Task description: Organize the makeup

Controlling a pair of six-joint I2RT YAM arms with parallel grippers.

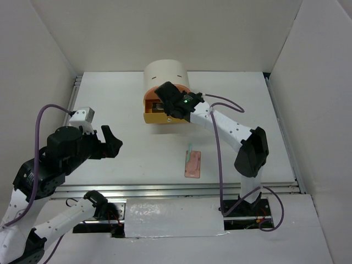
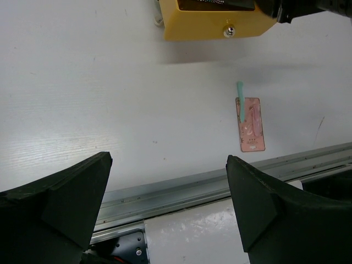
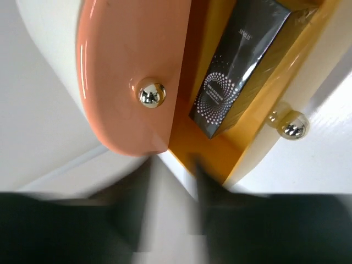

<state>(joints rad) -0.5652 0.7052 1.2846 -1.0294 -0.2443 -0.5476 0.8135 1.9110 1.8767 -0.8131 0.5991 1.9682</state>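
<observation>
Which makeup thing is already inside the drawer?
The dark case with the dotted circle on it. It lies in the pulled-out yellow drawer, while the pink palette and the teal stick are out on the table.

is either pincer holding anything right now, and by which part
Left pincer: nothing, jaws open. Right pincer: too blurred to tell; the dark grey rectangular case lies in the open yellow drawer.

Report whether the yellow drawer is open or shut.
Open. The yellow drawer stands pulled out of the box, past the orange front, with a dark case lying inside.
</observation>
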